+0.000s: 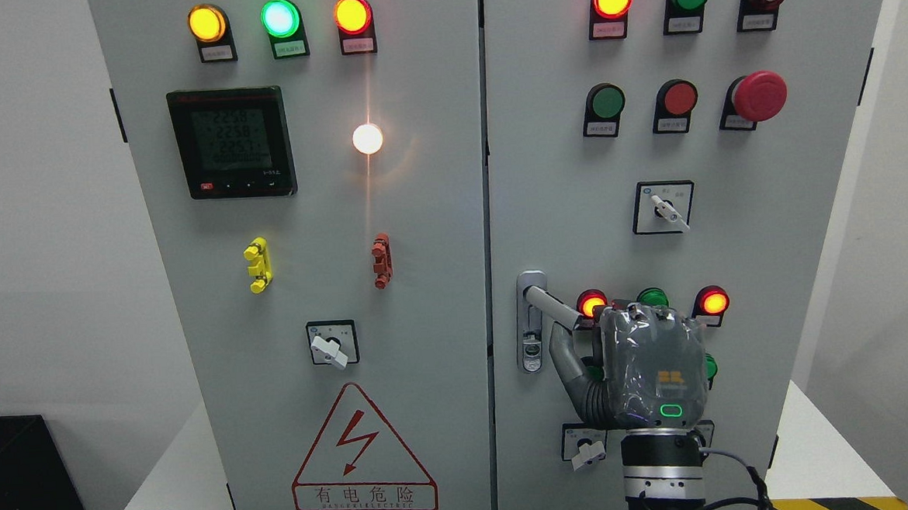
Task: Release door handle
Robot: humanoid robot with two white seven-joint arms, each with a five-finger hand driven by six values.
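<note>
One robot hand (646, 365), the right, was raised against the right cabinet door (770, 215), its fingers (567, 358) wrapped around the silver door handle (551, 303) near that door's left edge.

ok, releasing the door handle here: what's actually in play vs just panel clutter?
In play:
- door handle, lever on the right cabinet door
- right robot hand, wrapped on the handle's end

Not involved:
- emergency stop button
- digital meter
- yellow clip and red clip
- selector switches
- hazard sign
</note>
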